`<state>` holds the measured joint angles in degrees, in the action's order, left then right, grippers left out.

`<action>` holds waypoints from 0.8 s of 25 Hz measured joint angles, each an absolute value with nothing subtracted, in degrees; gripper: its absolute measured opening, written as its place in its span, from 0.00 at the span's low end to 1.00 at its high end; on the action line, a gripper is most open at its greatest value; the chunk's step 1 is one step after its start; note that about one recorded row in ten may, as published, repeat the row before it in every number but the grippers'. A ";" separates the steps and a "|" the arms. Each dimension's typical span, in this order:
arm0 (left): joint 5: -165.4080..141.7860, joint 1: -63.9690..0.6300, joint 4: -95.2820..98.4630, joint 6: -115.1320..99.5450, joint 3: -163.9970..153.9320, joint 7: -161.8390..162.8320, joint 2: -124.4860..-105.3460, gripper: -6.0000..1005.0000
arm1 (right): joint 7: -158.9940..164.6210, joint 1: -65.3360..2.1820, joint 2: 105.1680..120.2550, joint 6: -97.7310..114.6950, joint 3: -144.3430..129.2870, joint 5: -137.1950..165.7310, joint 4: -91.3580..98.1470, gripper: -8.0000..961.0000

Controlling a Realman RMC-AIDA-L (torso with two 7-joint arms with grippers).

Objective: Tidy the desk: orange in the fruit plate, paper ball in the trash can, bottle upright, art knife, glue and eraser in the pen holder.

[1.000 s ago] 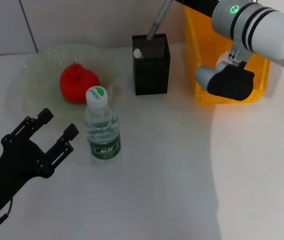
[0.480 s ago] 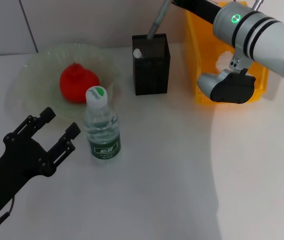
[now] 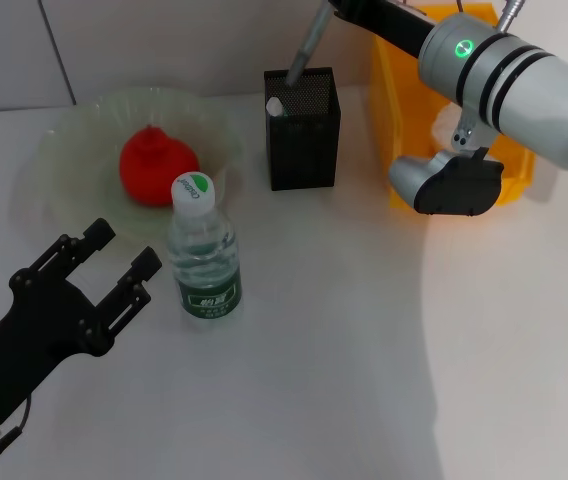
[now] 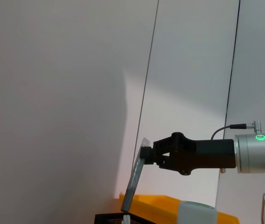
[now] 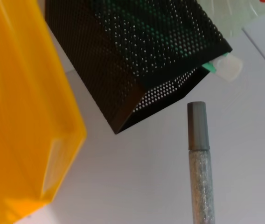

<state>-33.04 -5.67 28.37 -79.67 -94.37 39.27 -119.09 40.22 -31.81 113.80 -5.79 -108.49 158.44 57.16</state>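
Observation:
My right gripper [image 3: 330, 8] is shut on the thin grey art knife [image 3: 302, 52], which slants down with its tip at the rim of the black mesh pen holder [image 3: 303, 140]. In the right wrist view the art knife [image 5: 199, 154] hangs beside the pen holder [image 5: 132, 56]. A white and green glue [image 3: 275, 105] stands inside the holder. The orange [image 3: 156, 166] lies in the pale green fruit plate [image 3: 74, 140]. The bottle [image 3: 202, 250] stands upright. My left gripper [image 3: 124, 247] is open just left of it. The paper ball is in the trash can; the eraser is out of view.
The yellow-orange trash can [image 3: 404, 110] stands to the right of the pen holder, partly behind my right arm [image 3: 514, 80]. The white table's [image 3: 344, 350] front and right are bare. A wall rises close behind the holder and can.
The right arm has shifted a little, bringing the art knife's tip to the left, still at the pen holder's rim. The left gripper has barely moved.

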 joint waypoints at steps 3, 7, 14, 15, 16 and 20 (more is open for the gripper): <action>-33.09 -5.87 28.32 -79.87 -94.70 39.61 -119.02 0.64 | 32.90 -32.01 113.89 -6.43 -109.63 151.13 56.65 0.17; -33.10 -5.91 28.27 -79.91 -94.52 39.62 -118.95 0.65 | 24.69 -32.34 114.11 -7.45 -110.85 142.51 56.27 0.17; -33.07 -5.94 28.21 -79.92 -94.24 39.68 -118.90 0.66 | 18.27 -32.92 114.35 -8.03 -110.68 136.84 55.38 0.17; -33.07 -5.98 28.20 -79.87 -94.23 39.68 -118.88 0.67 | 18.01 -32.91 114.38 -8.59 -110.63 136.83 55.35 0.17; -33.07 -6.04 28.13 -79.83 -94.21 39.69 -118.87 0.67 | 17.79 -32.82 114.41 -9.44 -110.63 136.84 55.27 0.17; -33.04 -6.92 27.19 -79.87 -94.08 39.74 -118.81 0.67 | 16.87 -32.19 114.58 -11.50 -111.18 136.88 55.11 0.17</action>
